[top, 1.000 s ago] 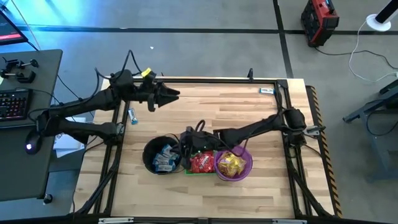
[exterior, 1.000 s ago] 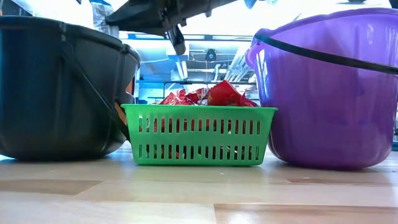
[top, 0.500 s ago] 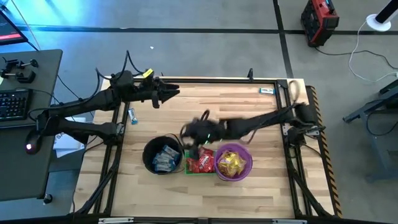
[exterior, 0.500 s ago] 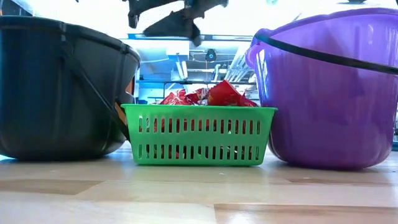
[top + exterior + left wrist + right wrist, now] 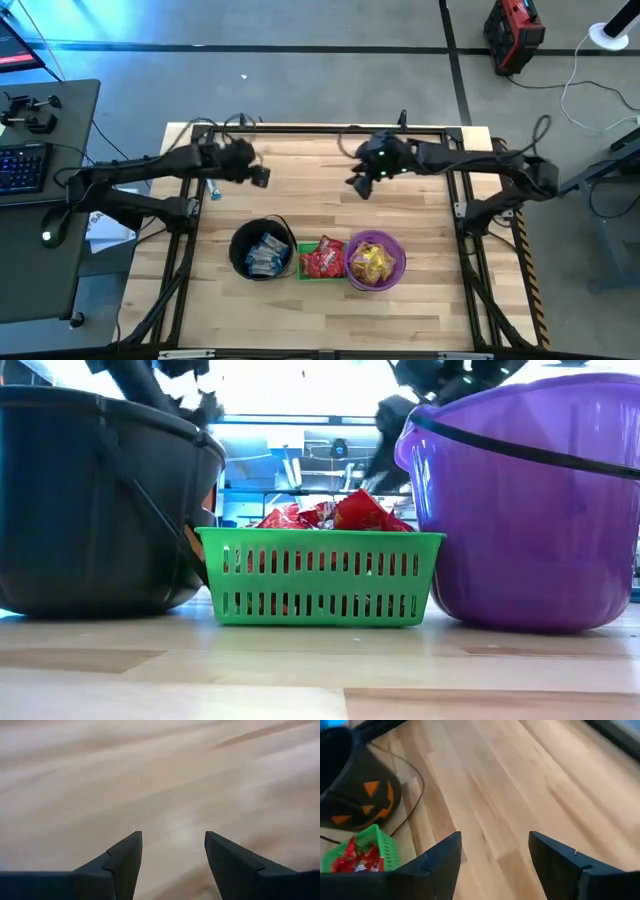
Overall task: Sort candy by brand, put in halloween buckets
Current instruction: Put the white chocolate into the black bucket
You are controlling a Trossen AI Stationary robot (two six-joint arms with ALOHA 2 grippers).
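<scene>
Jaws of both arms stand wide and empty: the right gripper [image 5: 492,865] hangs over bare boards toward the far middle of the worktop [image 5: 300,165], and the left gripper [image 5: 172,862] is over the far left part, its view showing only blurred wood between the fingers. Sorted candy sits in the three buckets lined up near the middle of the worktop: blue-and-white pieces in the black pail [image 5: 262,250], red ones in the green basket [image 5: 322,260], yellow ones in the purple bucket [image 5: 375,262]. One loose item remains visible from above: a small blue-wrapped piece [image 5: 213,187] at the far left rim, beside the frame rail. Judgement: the left-hand piece lies just beside and slightly nearer than the left gripper, its long axis running roughly front to back, so the left arm is the closer one. The task appears nearly complete.
</scene>
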